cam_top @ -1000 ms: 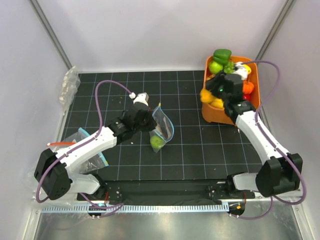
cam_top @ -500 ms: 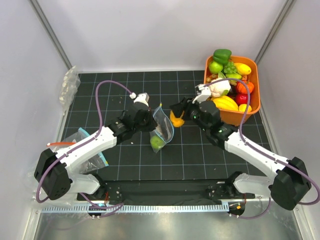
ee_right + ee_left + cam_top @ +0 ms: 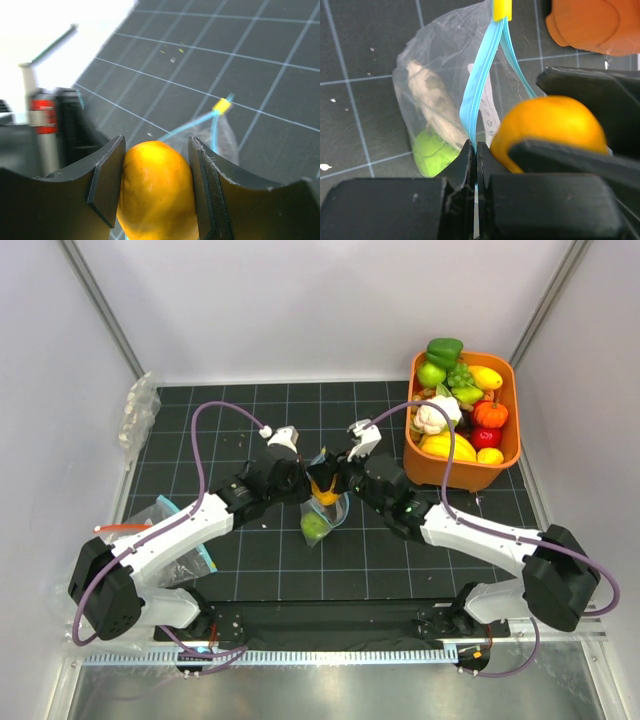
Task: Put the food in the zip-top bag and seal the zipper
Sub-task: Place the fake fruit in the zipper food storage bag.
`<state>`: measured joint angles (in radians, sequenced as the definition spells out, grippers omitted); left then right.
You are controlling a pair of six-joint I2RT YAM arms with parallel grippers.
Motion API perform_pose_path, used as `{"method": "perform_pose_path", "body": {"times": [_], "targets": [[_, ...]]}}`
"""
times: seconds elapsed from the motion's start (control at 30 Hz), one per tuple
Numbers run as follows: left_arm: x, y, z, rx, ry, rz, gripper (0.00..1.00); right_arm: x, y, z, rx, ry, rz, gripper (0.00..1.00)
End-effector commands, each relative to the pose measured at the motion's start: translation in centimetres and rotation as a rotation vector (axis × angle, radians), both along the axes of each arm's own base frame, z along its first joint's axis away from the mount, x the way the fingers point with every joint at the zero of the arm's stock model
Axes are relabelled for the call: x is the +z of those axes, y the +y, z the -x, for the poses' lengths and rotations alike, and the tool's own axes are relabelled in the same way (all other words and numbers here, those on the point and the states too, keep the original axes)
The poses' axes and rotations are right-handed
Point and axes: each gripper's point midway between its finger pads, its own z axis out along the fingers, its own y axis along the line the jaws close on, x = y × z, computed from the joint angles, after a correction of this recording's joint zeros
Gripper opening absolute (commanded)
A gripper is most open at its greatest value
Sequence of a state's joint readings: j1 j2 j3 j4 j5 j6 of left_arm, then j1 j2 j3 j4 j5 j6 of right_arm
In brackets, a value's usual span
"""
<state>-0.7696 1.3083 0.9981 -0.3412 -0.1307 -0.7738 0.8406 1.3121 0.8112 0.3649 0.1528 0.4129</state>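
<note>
The clear zip-top bag (image 3: pixel 325 508) stands mid-table with its teal-blue zipper (image 3: pixel 482 75) pulled open; a yellow slider (image 3: pixel 502 9) sits at its far end. The lime-green fruit (image 3: pixel 314 526) lies inside the bag, as the left wrist view shows (image 3: pixel 434 152). My left gripper (image 3: pixel 474 150) is shut on one lip of the zipper strip and holds the mouth up. My right gripper (image 3: pixel 156 165) is shut on the oval orange-yellow fruit (image 3: pixel 156 190) and holds it right over the bag's open mouth (image 3: pixel 323 485).
An orange bin (image 3: pixel 500 468) of toy fruit and vegetables, with a white cauliflower (image 3: pixel 430 416) and a green bell pepper (image 3: pixel 444 348), stands at the back right. Another clear bag (image 3: pixel 140 412) lies at the far left, and one with a red-orange strip (image 3: pixel 150 520) lies near the left arm.
My right gripper has carried the orange-yellow fruit from the bin leftward across the table to just above the bag's mouth. The left gripper and bag have stayed in place.
</note>
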Motion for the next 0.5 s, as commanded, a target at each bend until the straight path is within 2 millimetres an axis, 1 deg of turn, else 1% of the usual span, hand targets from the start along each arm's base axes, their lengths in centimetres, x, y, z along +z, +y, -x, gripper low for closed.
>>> {"method": "perform_pose_path", "body": {"times": [0.0, 0.03, 0.1, 0.13, 0.23, 0.3, 0.4, 0.43, 0.47], "targets": [[2.4, -0.1, -0.6, 0.009, -0.057, 0.053, 0.00, 2.2, 0.1, -1.7, -0.056, -0.074, -0.029, 0.28], [2.3, 0.1, -0.7, 0.014, -0.054, 0.049, 0.00, 2.0, 0.1, -1.7, -0.059, -0.071, -0.025, 0.40], [2.2, 0.2, -0.7, 0.018, -0.054, 0.047, 0.00, 1.5, -0.4, -1.9, -0.085, -0.069, -0.013, 0.57], [2.2, 0.3, -0.8, 0.023, -0.052, 0.049, 0.00, 1.5, -0.7, -1.9, -0.093, -0.070, -0.014, 0.69], [2.2, 0.5, -1.0, 0.034, -0.050, 0.053, 0.00, 0.7, -1.1, -1.7, -0.102, -0.074, 0.007, 0.80], [2.1, 0.6, -1.0, 0.036, -0.049, 0.052, 0.00, 0.7, -1.3, -1.6, -0.100, -0.075, 0.010, 0.85], [2.0, 0.7, -1.1, 0.042, -0.047, 0.050, 0.00, 1.1, -1.4, -1.3, -0.096, -0.072, 0.009, 0.86], [1.9, 0.9, -1.1, 0.047, -0.048, 0.047, 0.00, 1.0, -1.6, -1.3, -0.101, -0.059, 0.023, 0.86], [1.9, 0.9, -1.2, 0.053, -0.047, 0.043, 0.00, 1.5, -2.0, -1.3, -0.118, -0.059, 0.029, 0.85]]}}
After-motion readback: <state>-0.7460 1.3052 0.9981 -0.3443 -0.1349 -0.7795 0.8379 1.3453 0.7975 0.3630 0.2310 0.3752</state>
